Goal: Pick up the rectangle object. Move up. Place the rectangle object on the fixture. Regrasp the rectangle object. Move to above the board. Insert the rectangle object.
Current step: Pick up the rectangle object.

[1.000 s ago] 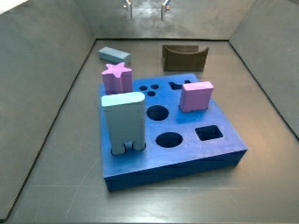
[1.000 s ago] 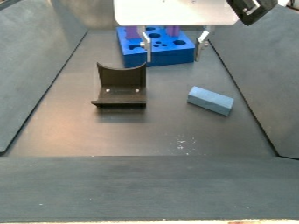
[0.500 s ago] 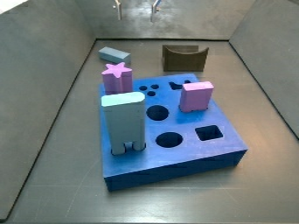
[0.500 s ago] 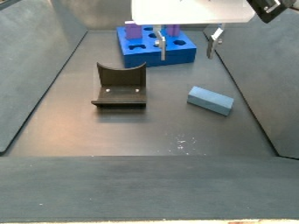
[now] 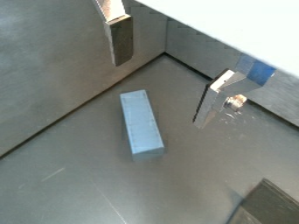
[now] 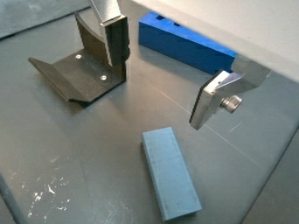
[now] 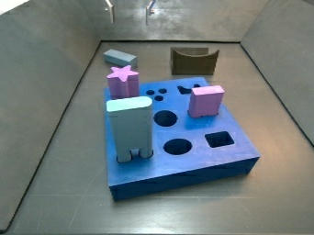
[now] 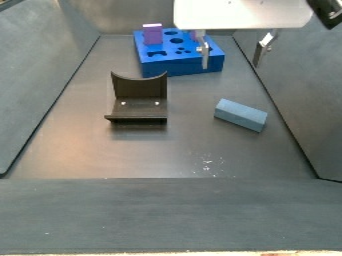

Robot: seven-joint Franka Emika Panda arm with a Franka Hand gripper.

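The rectangle object (image 8: 241,113), a slate grey-blue bar, lies flat on the dark floor and also shows in another side view (image 7: 117,58) and in both wrist views (image 5: 140,124) (image 6: 172,172). My gripper (image 8: 233,55) hangs open and empty above the floor, just beyond the bar; both silver fingers (image 6: 114,44) are clear of it. In a side view only the fingertips of the gripper (image 7: 130,7) show at the frame's edge. The dark brown fixture (image 8: 136,98) (image 7: 193,61) (image 6: 76,70) stands empty beside the bar. The blue board (image 7: 185,138) (image 8: 177,52) (image 6: 187,51) lies beyond.
A tall pale blue block (image 7: 128,128), a pink star block (image 7: 121,81) and a pink block (image 7: 207,99) stand on the board. Sloping grey walls (image 7: 50,110) enclose the floor on all sides.
The open gripper has travelled sideways from over the fixture's side towards the bar's side. The bar, fixture and board have not moved.
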